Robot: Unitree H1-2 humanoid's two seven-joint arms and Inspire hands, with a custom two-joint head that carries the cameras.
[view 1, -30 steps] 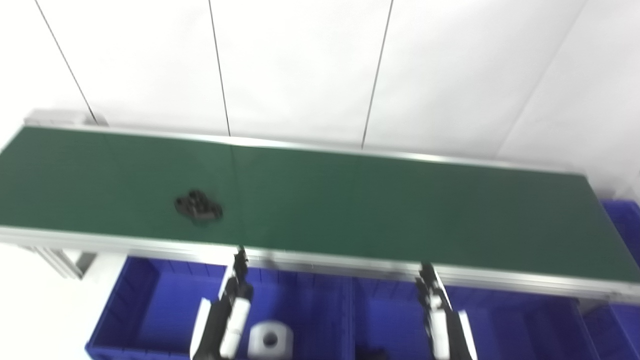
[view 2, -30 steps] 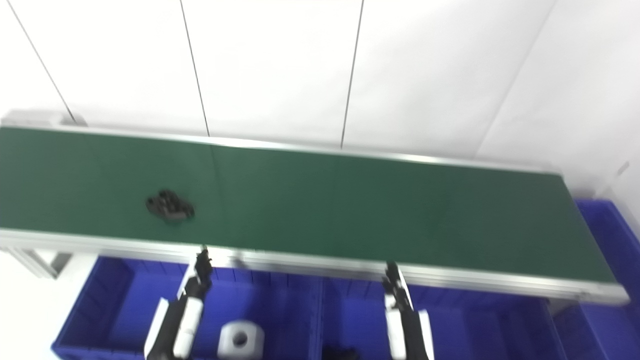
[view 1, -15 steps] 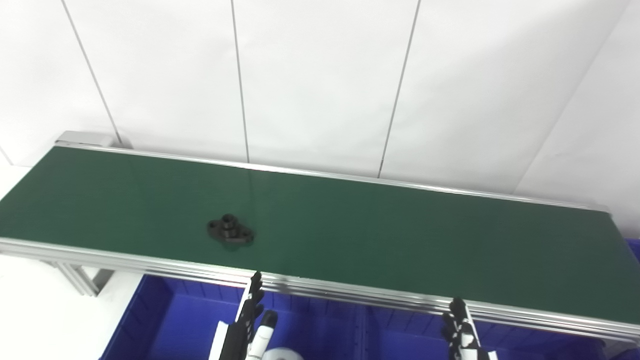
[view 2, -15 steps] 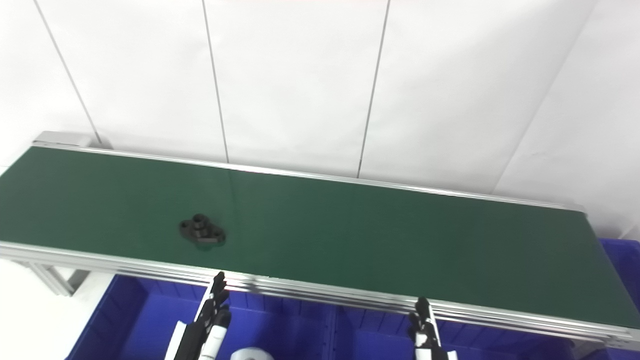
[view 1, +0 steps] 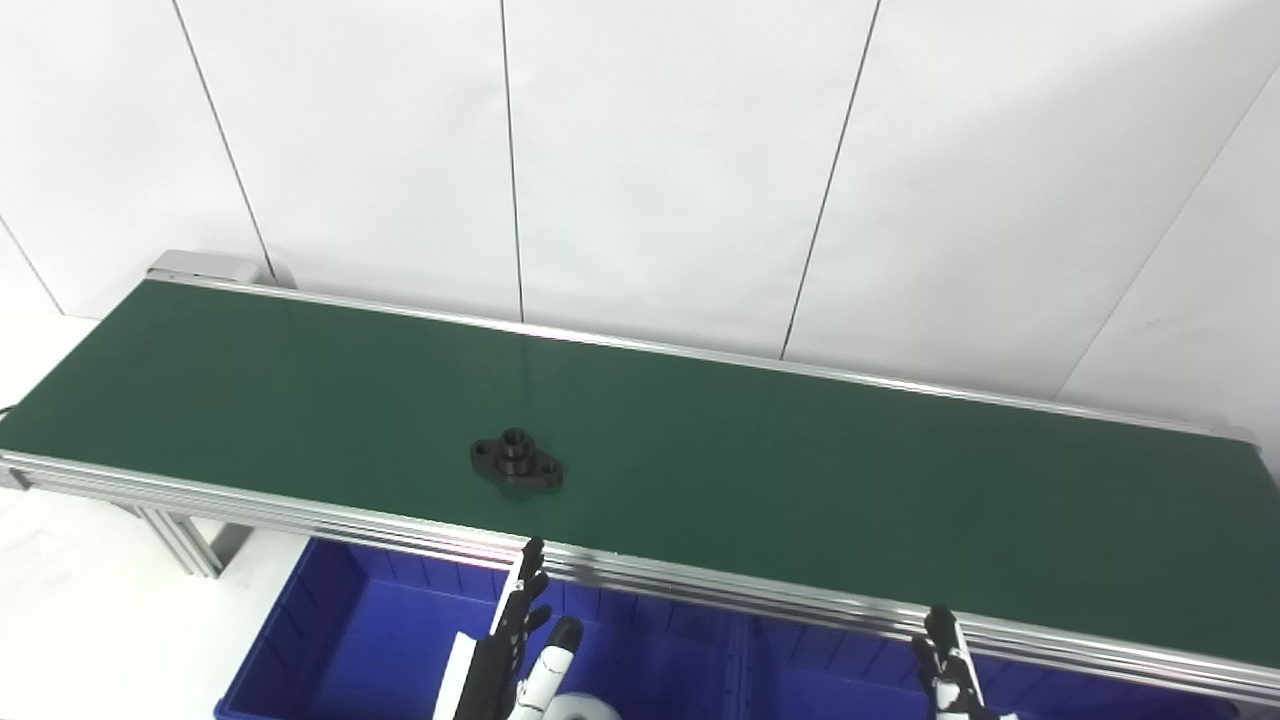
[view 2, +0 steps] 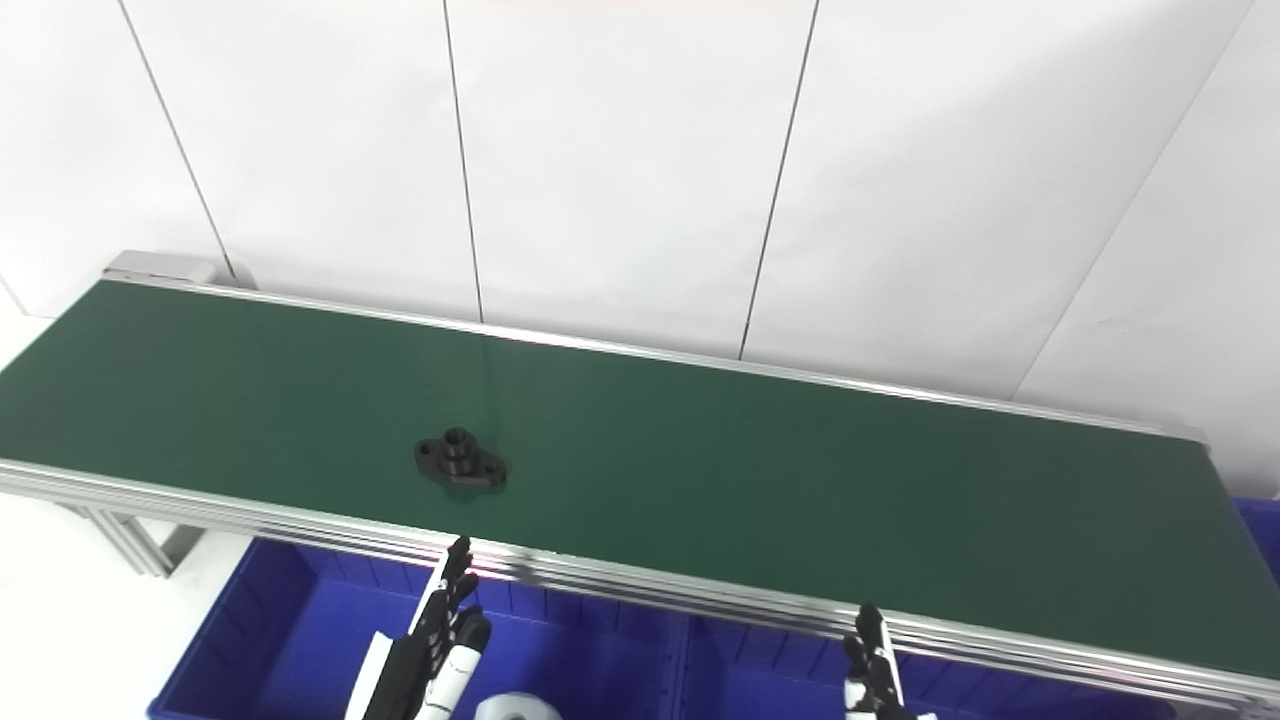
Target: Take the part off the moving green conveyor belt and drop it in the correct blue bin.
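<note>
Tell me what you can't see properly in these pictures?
- Right hand: both views, bottom edge cuts it off; only fingers show, open or shut unclear.
- White part in the blue bin: mostly below the bottom edge.
- Blue bins: bottom edge and conveyor belt hide most.

White panelled wall (view 1: 660, 150) behind; white object (view 2: 515, 706), possibly roll, at bottom edge, mostly cropped.

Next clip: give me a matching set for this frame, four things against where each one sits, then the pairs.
1. black part
2. left hand
3. right hand
4. white part

A. in the blue bin
B. on the green belt
C. below the belt's near rail, on the right
D. just below the rail, nearly under the black part

Pairs: 1-B, 2-D, 3-C, 4-A
</note>
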